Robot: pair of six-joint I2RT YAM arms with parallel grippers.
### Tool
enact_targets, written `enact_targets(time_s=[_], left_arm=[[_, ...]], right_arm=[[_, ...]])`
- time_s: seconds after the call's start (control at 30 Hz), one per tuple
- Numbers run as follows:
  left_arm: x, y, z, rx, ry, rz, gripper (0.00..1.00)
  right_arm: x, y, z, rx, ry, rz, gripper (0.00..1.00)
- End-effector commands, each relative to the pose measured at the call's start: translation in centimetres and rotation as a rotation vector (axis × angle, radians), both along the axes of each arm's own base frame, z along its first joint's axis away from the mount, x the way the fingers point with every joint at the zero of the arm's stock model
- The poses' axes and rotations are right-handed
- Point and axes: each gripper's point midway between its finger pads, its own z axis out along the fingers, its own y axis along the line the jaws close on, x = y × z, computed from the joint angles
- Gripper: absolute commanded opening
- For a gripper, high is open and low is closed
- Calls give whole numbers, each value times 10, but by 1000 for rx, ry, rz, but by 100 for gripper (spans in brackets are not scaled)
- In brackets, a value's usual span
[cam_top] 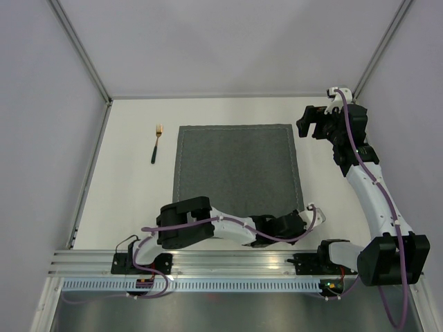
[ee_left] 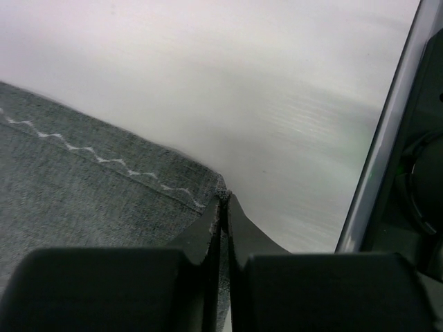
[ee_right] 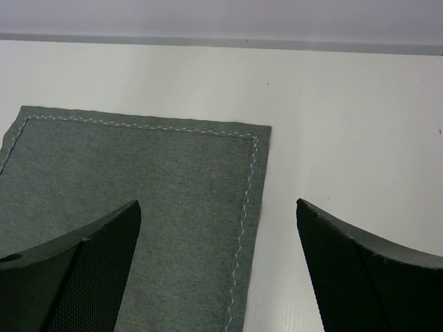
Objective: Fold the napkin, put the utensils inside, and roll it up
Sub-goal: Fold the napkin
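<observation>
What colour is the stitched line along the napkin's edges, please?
Whitish zigzag stitching on the napkin; clearest in right wrist view.

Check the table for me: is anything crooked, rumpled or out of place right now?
Nothing stands out. The napkin lies flat and square, its near right corner pinched in the left gripper. The fork lies apart on its left. The right gripper hangs open by the far right corner. No other utensil shows.

napkin (cam_top: 235, 166) near edge hidden, fork (cam_top: 158, 144) details tiny
</observation>
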Motion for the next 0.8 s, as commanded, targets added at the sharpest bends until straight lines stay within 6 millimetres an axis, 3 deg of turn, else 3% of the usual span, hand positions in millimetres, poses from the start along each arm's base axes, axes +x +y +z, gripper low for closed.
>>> enact_targets(time_s=[0.0, 0.17, 0.4, 0.6, 0.77], left_arm=[[14, -3, 57, -138, 30, 41, 6], [34, 9, 90, -230, 107, 92, 2], [69, 27, 114, -310, 200, 202, 2], [116, 68, 117, -329, 230, 374, 2], [163, 121, 125, -341, 230, 541, 2]], right_arm=[[1, 4, 3, 12, -14, 11, 98], [1, 4, 3, 14, -14, 16, 98], [0, 4, 5, 13, -18, 14, 98], [0, 6, 5, 18, -16, 22, 98], [0, 7, 3, 20, -11, 26, 98]])
